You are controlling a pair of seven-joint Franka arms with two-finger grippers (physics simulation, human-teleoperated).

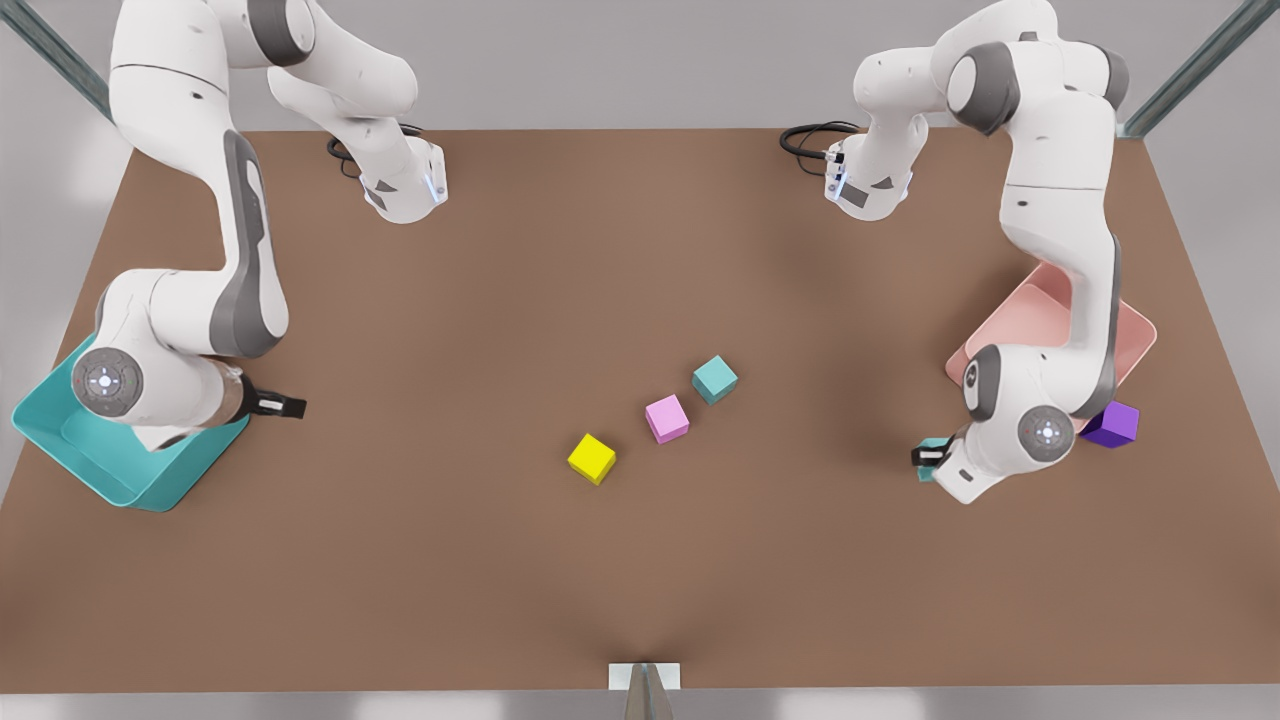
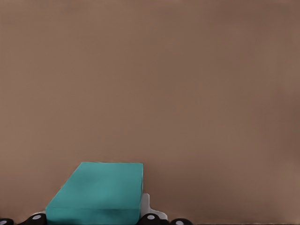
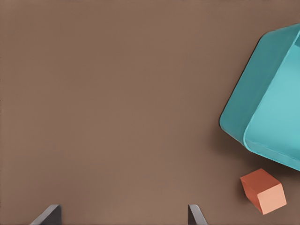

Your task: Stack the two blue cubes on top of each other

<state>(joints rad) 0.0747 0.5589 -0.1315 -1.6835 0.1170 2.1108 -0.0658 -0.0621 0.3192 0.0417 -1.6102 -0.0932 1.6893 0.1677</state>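
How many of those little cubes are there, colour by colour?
teal cubes: 2
pink cube: 1
yellow cube: 1
purple cube: 1
orange cube: 1
Total: 6
Left pincer grips one teal; right pincer waits open beside the teal tray.

A broad brown tabletop point(image 1: 520, 560) with a plain matte surface fills the scene, lit softly and evenly, with faint shadows. Behind it stands a pale grey wall point(image 1: 620, 50), and 2 slanted metal frame struts point(image 1: 1190, 70) cross the upper corners. A small white bracket point(image 1: 644, 676) sits at the table's near edge.
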